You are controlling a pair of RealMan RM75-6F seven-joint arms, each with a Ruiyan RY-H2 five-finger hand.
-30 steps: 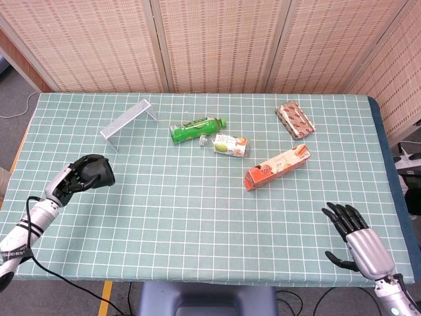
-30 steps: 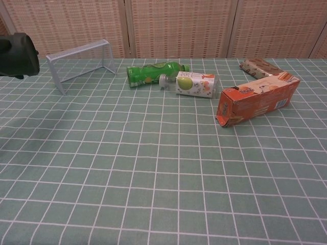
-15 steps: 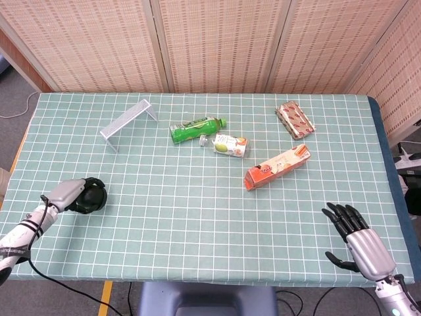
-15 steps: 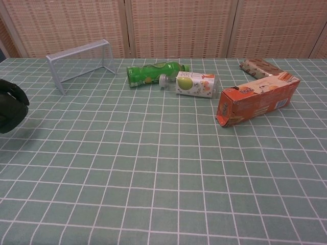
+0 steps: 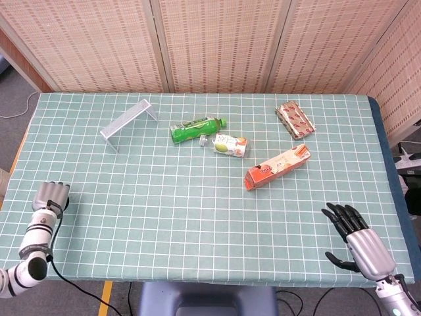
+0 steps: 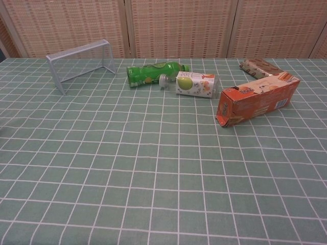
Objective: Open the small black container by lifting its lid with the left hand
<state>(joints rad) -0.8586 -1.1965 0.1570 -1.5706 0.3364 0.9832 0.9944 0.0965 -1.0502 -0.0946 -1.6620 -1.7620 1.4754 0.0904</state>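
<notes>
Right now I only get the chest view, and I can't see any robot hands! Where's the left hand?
Observer: In the head view the left hand is at the left edge of the table, near the front, showing its silver back.
Operator: Is it holding the little black container?
Observer: I cannot tell. No black container shows in the head view, and the hand's underside is hidden.
Operator: And the right hand?
Observer: The right hand is at the front right corner, fingers spread, holding nothing.

Small black container hidden in both views; left hand (image 5: 51,195) at table (image 5: 197,204) edge.
</notes>
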